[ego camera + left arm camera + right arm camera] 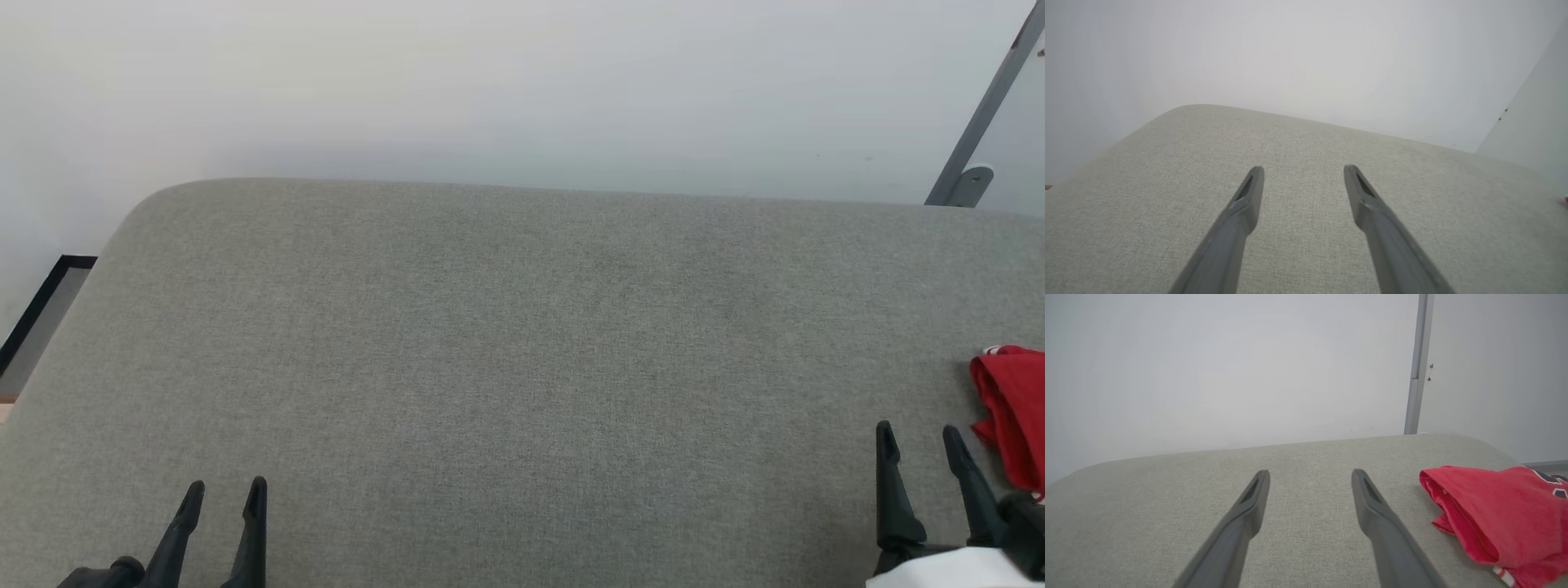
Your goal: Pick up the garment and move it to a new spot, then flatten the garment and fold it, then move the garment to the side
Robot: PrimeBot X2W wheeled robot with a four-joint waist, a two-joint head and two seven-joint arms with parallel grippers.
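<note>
Left claw (227, 484), right claw (918, 429) — long dark tapered fingers (893, 490); white forearm (955, 572).

Head above, wrists low over cushion (522, 343)

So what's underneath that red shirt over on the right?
The red garment lies bunched on the grey upholstered surface, which shows beside and beyond it. Whether anything else sits beneath its folds cannot be seen, since the cloth covers that spot.
</note>
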